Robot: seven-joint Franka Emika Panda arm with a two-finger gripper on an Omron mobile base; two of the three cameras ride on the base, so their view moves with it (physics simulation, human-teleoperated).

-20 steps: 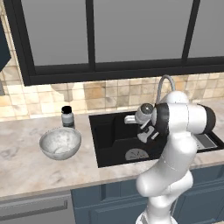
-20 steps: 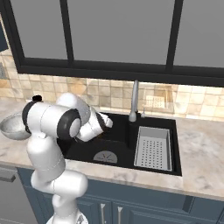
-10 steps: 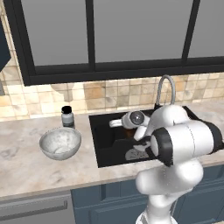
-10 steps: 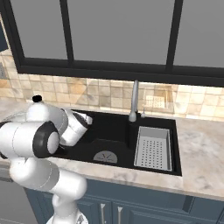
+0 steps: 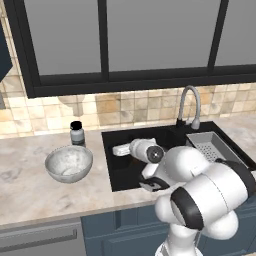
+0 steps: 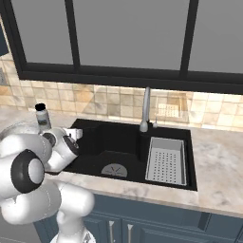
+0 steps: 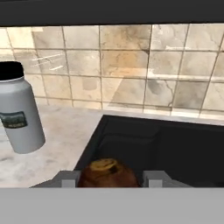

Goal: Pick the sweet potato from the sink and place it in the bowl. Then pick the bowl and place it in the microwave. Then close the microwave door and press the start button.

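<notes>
Right, jaws part-closed on the sweet potato (image 7: 107,173), held across its narrow middle above the sink's (image 5: 120,176) left end near the bench (image 5: 25,187) and bowl (image 5: 69,163); likely firm, light, rounded skin may slip, so mid-body grip looks best.

Your arm (image 5: 200,195) is built from smooth, rounded white shells, glossy enough to show soft highlights. Note the black bands that ring the joints between the shells; one wide band circles the large bulbous segment nearest the cameras. The wrist ends in a short white cylinder with a round grey cap face set in a dark ring. You see two small grey finger tips (image 7: 151,178), blocky and square-edged.
</notes>
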